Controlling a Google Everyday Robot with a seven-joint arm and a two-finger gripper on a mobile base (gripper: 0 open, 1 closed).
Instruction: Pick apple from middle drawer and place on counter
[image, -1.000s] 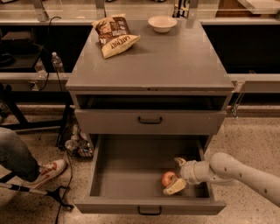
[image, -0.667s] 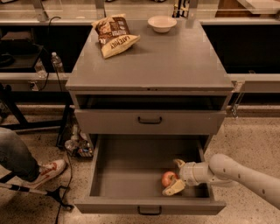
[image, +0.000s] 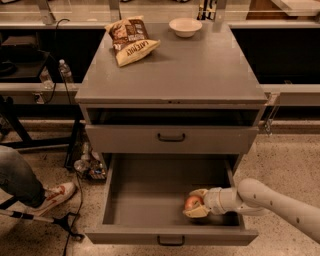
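The apple (image: 191, 202), small and red with yellowish patches, lies at the front right of the open middle drawer (image: 145, 195), a deep grey tray with a black bar handle on its front. My gripper (image: 197, 203) reaches into the drawer from the right. Its tan fingers (image: 198, 192) sit at the far and near sides of the apple, closing on it. The apple still rests low in the drawer. The counter (image: 185, 70) is the flat grey top of the cabinet, above and behind.
A chip bag (image: 131, 40) and a white bowl (image: 185, 26) sit at the back of the counter. A shut drawer front (image: 171, 138) is just above the open drawer. A person's leg and shoe (image: 47, 192) are on the floor at left.
The gripper's fingers have drawn in around the apple, and the arm has shifted slightly left. The apple has stayed in place.
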